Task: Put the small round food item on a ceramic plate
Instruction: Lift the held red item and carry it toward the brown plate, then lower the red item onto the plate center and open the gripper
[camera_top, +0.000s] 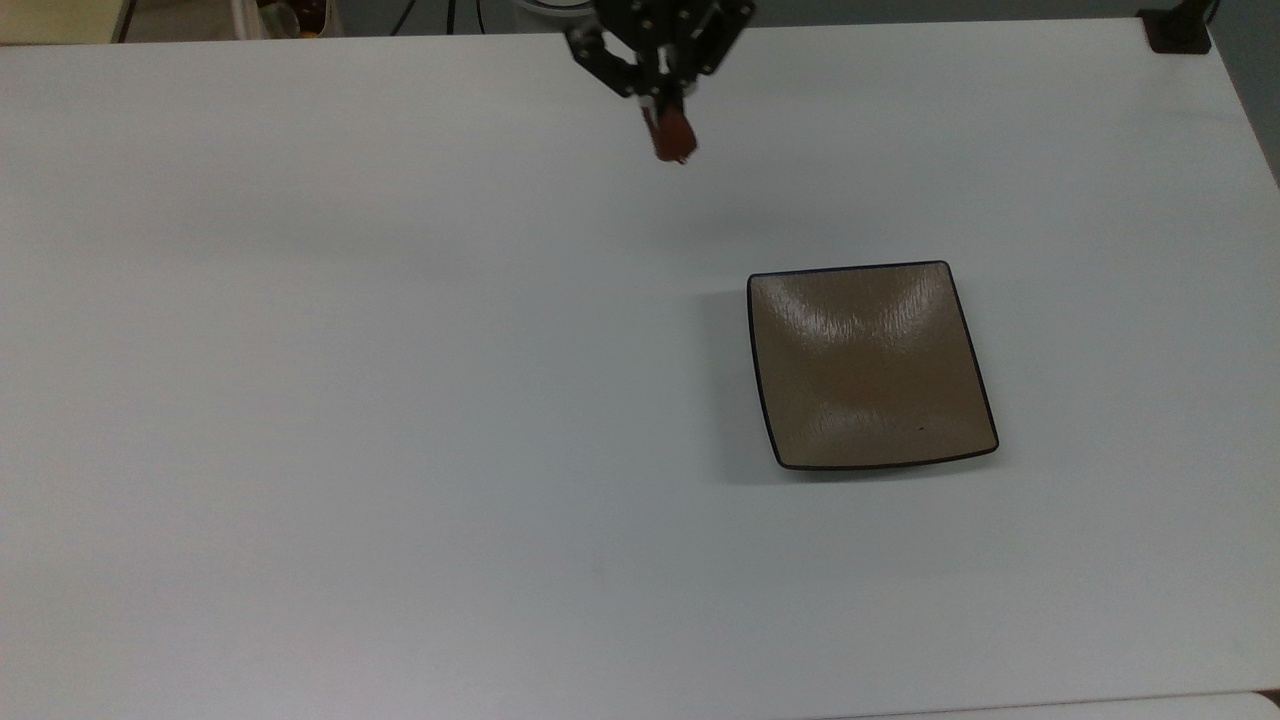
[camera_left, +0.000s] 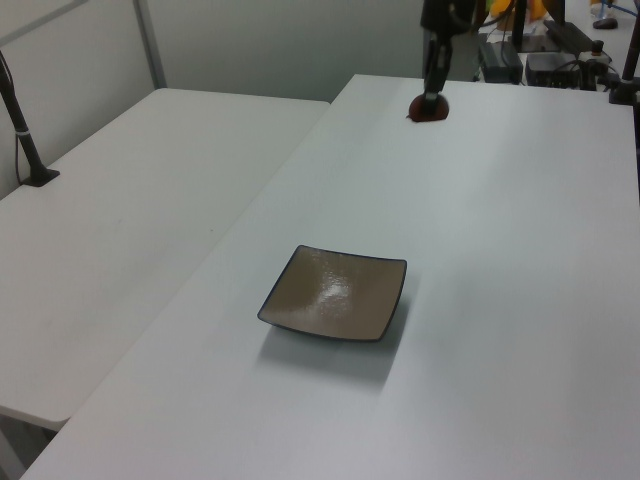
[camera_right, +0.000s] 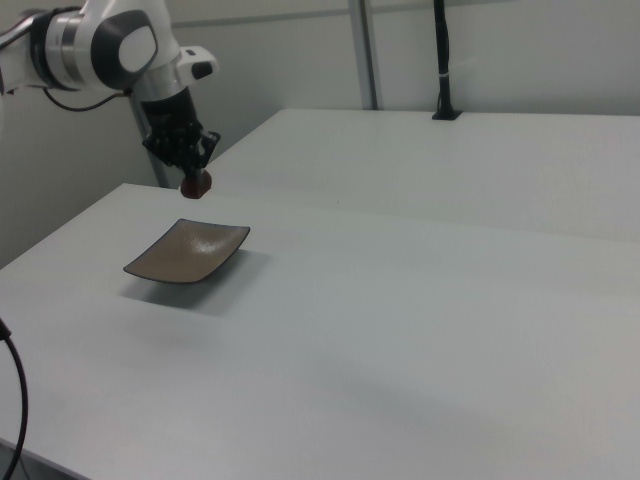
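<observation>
Right view, gripper (camera_right: 194, 178) clamps food item (camera_right: 196, 184), above plate (camera_right: 188, 251)

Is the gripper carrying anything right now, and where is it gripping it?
Yes: the gripper holds the small round food item between its fingers; only a little of it hangs below the fingertips.

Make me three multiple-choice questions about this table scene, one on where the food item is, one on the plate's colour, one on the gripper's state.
1. Where is the small round food item?
A. on the plate
B. held above the table, away from the plate
C. lying on the table

2. What colour is the ceramic plate?
A. tan-brown with a dark rim
B. white
C. blue

3. What is the gripper doing?
A. open and empty
B. resting on the plate
C. shut on the food item

Answers: 1 B, the right view shows it hanging clear of the table; 2 A, the top view shows the glaze; 3 C, the fingers pinch it.
</observation>
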